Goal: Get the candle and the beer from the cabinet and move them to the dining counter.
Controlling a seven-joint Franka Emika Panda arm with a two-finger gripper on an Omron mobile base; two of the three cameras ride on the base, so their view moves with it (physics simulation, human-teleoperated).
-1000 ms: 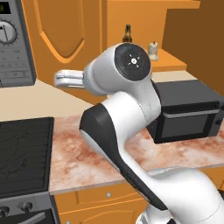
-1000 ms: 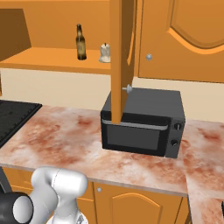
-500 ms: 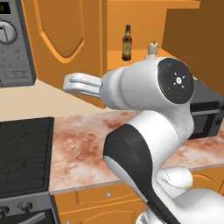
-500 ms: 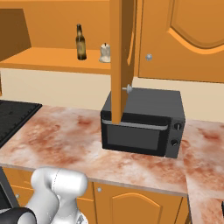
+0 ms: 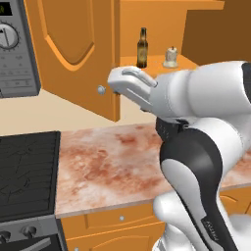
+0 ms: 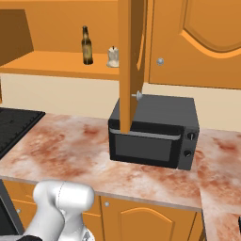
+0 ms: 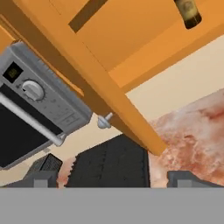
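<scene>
Two things left to fetch, none moved yet. Beer (image 5: 142, 47) and candle (image 5: 170, 57) stand side by side on cabinet (image 6: 56, 63) shelf, doors swung open. My gripper (image 7: 112, 178) spread wide, grasping nothing, near left door knob (image 7: 103, 121). I guess next: reach up to shelf.

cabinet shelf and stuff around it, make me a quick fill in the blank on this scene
1. On the cabinet shelf, the beer stands beside the ____.
2. The black microwave sits on the marbled ____.
3. The cabinet doors hang ____.
4. The gripper holds ____.

Missing: candle; worktop; open; nothing
</scene>
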